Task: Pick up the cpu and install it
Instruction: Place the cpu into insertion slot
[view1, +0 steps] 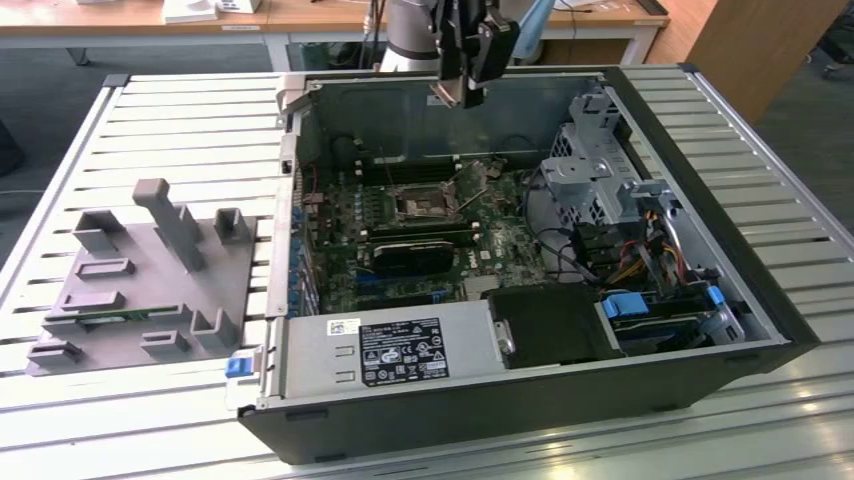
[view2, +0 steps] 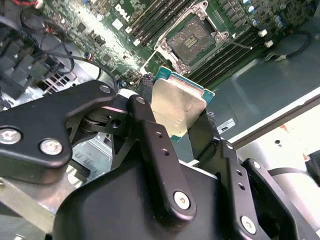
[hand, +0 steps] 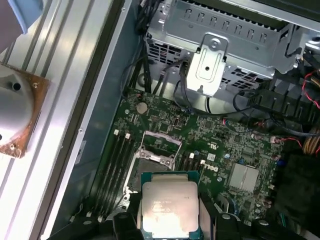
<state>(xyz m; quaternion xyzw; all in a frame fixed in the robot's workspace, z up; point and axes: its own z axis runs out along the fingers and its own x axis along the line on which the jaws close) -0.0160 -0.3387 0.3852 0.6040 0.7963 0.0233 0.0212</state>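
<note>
A slatted metal table (view1: 160, 120) fills most of the room in front of me; on it lies an open computer case (view1: 747, 290), side panel off, its insides facing up. To the exterior view's left of the case sits a grey plastic fixture (view1: 134, 280) with upright posts and low blocks, well apart from the arm.

Inside the case the green motherboard (view1: 507, 240) covers the floor; at the near edge is the silver power supply (view1: 387, 355); toward the exterior view's right stands a metal drive cage (view1: 594, 165) with coloured wires (view1: 641, 250) bundled below it. A black block (view1: 414, 255) lies across the board, just beside the square socket (view1: 424, 205), whose dark middle shows inside a metal frame; memory slots run along both sides of it.

The gripper (view1: 461, 95) hangs over the far wall of the case, well above the board. In the second wrist view its black fingers (view2: 155, 135) are pressed onto two opposite edges of the cpu (view2: 177, 100), pinching it firmly; the chip's silvery top and thin green border are plain to see. In the first wrist view the cpu (hand: 167, 207) sits between the claw's tips, in the air, apart from the board, with the socket (hand: 157, 155) below it and a little farther on.
</note>
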